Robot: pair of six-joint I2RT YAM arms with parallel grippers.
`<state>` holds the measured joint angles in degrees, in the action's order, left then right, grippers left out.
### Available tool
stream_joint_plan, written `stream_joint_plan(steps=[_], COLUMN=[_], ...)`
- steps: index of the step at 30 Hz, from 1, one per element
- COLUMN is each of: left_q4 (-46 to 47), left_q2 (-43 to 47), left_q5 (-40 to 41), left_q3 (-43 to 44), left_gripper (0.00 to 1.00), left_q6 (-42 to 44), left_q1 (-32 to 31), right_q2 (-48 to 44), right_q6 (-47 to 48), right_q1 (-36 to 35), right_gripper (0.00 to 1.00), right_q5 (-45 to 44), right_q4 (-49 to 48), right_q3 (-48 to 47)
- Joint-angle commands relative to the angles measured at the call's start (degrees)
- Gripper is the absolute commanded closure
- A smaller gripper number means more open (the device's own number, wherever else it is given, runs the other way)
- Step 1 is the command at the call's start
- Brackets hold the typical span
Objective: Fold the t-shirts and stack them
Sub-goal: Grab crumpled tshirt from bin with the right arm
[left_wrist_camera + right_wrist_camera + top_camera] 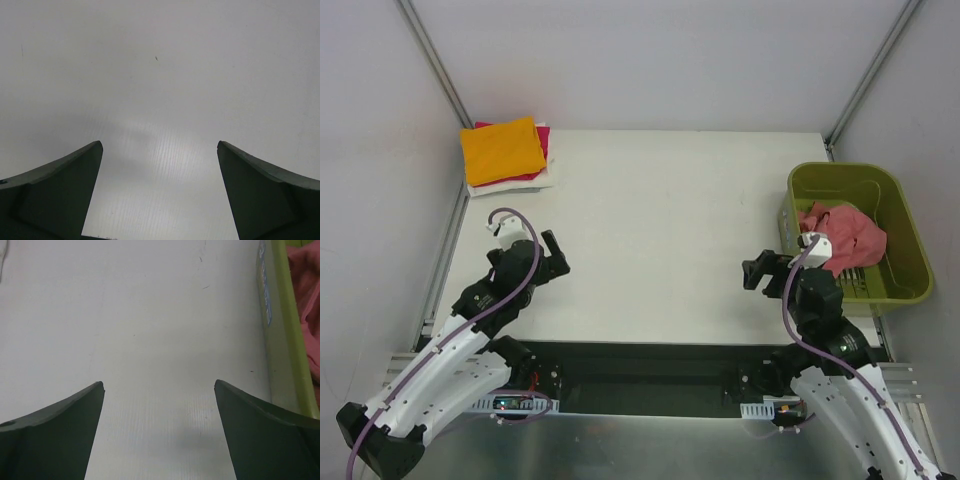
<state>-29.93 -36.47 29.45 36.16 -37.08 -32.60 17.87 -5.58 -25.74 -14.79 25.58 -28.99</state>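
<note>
Far to the left of the olive-green basket [912,262], at the table's [660,210] far left corner, sits a stack of folded t-shirts: an orange square [502,150] on top, a magenta one [543,140] showing at its right edge, and a white one [512,184] at the bottom. Nearer the basket but still well left of it, the left gripper [557,256] hovers over bare tabletop with its fingers spread wide and nothing between them, as the left wrist view [160,145] confirms. Just left of the basket, the right gripper [758,270] also stands wide apart and empty; its own camera [159,384] shows the basket's wall [280,340] beside its right finger. Inside the basket lies the crumpled salmon-red t-shirt [850,235], bunched against the left wall and unfolded, with a pink edge visible in the right wrist view [306,285].
</note>
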Motion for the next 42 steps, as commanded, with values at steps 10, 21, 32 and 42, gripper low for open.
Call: stream_joint_plan(steps=[10,21,32,42], left_q4=[0.05,0.05,-0.04,-0.12], left_q2=[-1.85,-3.52,-3.79,-4.05], left_q5=[-2.03,-5.11,-5.46,-4.84], left_q3=[3.04,2.07,1.19,0.93], left_gripper=[0.01,0.01,0.01,0.01], left_q6=[1.48,0.87,0.60,0.60], left_q1=[-0.10,-0.10,-0.10,-0.10], right_q2=[27.08,50.14,77.74,85.31], right_q6=[-11.30,-5.58,-5.49,-5.23], right_q1=[1.56,29.23,41.56,41.73], right_gripper=[0.04,0.04,0.16,0.40], right_q5=[-29.86,-8.26,-0.94,-2.62], right_q4=[25.82,21.72,24.33,23.55], right_q3=[-32.06,-50.36,-65.13,-63.56])
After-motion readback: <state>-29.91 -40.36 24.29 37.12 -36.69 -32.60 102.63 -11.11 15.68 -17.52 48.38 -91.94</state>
